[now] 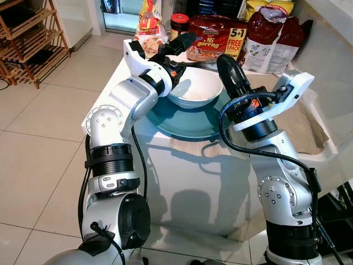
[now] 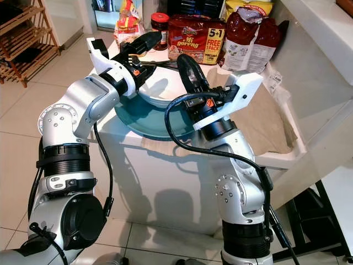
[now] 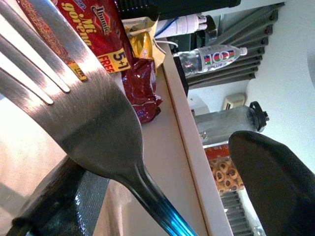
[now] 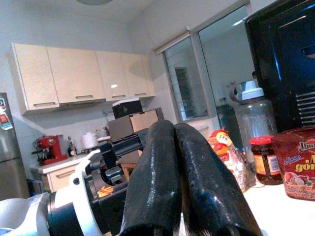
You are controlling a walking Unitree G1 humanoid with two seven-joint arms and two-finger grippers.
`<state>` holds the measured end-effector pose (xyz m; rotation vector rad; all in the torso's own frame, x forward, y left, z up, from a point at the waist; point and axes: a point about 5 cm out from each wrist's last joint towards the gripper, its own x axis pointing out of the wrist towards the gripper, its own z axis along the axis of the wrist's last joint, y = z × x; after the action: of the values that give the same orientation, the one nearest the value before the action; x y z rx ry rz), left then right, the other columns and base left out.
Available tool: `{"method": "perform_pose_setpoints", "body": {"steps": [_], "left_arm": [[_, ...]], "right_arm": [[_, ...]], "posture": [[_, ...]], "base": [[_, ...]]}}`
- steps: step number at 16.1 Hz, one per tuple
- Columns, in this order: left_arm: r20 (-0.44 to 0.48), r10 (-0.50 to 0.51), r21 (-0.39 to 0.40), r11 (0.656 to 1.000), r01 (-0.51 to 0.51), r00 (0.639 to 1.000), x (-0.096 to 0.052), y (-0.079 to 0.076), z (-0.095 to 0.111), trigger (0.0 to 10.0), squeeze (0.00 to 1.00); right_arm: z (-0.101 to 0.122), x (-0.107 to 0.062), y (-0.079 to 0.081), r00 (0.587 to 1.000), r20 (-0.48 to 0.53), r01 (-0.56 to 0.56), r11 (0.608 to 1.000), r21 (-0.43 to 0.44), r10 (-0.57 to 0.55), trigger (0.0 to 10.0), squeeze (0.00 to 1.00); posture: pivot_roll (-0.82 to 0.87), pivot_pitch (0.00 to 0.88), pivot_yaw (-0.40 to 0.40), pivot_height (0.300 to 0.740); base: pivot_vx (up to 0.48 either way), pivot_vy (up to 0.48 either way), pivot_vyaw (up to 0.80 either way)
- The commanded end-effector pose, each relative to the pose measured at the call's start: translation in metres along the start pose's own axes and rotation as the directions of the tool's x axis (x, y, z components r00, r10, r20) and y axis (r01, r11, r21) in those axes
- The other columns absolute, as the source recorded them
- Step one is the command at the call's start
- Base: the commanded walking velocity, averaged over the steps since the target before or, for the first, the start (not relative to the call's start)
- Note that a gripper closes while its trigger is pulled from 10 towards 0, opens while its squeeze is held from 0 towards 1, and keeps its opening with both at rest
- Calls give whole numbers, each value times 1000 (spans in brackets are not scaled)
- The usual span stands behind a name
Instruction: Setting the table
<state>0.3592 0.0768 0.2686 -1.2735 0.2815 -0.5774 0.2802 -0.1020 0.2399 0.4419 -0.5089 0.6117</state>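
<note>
The fork is being gripped in the right claw, above the far rim of the white bowl. The counter is carrying a teal plate, and the bowl is sitting on it. The right claw, fingers pressed together and holding the fork, is hovering beside the bowl.

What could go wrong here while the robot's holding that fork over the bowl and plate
The right gripper holds the fork across the white bowl, so a loose pinch could drop it in or knock the rim. The bowl sits on a teal plate near the table edge; a bump might shove both off. The right gripper, shut and close beside the bowl, could also clip it.
</note>
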Motion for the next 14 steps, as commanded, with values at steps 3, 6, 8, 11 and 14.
{"method": "perform_pose_setpoints", "body": {"steps": [3, 6, 8, 11, 14], "left_arm": [[-29, -32, -25, 999, 31, 999, 5, -6, -7, 0, 0], [-32, -31, -49, 998, 29, 999, 4, -6, -7, 0, 0], [-33, -25, -62, 998, 23, 999, 5, -5, -7, 0, 0], [-32, -20, -72, 997, 17, 999, 5, -5, -7, 0, 0], [-26, -6, -81, 997, 4, 1000, 5, -3, -5, 0, 0]], "right_arm": [[8, -1, 1, 999, 32, -7, 999, -35, 8, 0, 0], [8, -2, 2, 999, 27, -22, 997, -72, 24, 0, 0], [6, -2, 4, 999, 21, -34, 995, -93, 36, 0, 0], [5, -3, 4, 999, 16, -37, 993, -115, 39, 0, 0], [4, -5, 4, 999, 22, -27, 990, -138, 31, 0, 0]], "posture": [[75, 30, -55, 740], [73, 30, -56, 740], [72, 31, -57, 740], [72, 31, -58, 740], [71, 31, -58, 740]], "base": [[0, 0, 0], [0, 0, 0], [0, 0, 0], [0, 0, 0], [0, 0, 0]]}}
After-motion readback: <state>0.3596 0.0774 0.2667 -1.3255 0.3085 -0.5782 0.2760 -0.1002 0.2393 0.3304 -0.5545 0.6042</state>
